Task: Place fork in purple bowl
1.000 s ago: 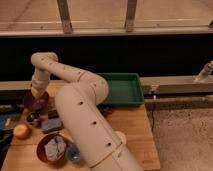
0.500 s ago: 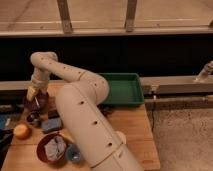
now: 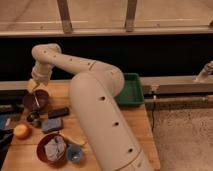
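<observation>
The purple bowl (image 3: 36, 100) stands at the far left of the wooden table. A thin pale streak inside it (image 3: 38, 98) may be the fork; I cannot tell for sure. My gripper (image 3: 33, 86) hangs just above the bowl's back rim, at the end of the big white arm (image 3: 90, 95) that reaches over from the lower right. The gripper's end looks yellowish and partly hides the bowl's far edge.
A green tray (image 3: 131, 90) sits at the table's back right. In front of the bowl lie a black object (image 3: 58, 112), a blue-grey block (image 3: 51, 124), an orange fruit (image 3: 21, 131), a reddish-brown bowl with a grey cloth (image 3: 52, 148) and a small blue cup (image 3: 75, 153).
The gripper has risen slightly above the purple bowl. Nothing else has moved.
</observation>
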Available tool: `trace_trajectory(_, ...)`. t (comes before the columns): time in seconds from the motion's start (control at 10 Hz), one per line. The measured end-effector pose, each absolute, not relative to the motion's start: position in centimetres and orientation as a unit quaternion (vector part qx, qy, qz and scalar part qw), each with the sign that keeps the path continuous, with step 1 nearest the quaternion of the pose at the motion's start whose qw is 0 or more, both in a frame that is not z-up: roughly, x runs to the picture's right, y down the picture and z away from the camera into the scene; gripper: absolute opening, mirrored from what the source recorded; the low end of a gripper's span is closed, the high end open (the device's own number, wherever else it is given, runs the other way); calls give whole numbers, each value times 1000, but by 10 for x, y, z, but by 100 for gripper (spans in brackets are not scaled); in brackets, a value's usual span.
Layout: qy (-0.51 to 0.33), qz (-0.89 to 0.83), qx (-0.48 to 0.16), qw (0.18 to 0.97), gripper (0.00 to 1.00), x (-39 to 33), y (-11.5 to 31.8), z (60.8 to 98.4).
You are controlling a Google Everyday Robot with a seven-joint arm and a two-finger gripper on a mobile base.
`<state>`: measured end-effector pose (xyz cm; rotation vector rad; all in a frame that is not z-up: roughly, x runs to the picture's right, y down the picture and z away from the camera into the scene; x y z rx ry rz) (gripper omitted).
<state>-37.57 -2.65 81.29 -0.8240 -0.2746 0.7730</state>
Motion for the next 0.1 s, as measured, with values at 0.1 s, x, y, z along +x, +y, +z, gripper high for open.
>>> trace_trajectory(0.1, -133, 374, -374, 838, 60, -366, -36, 805)
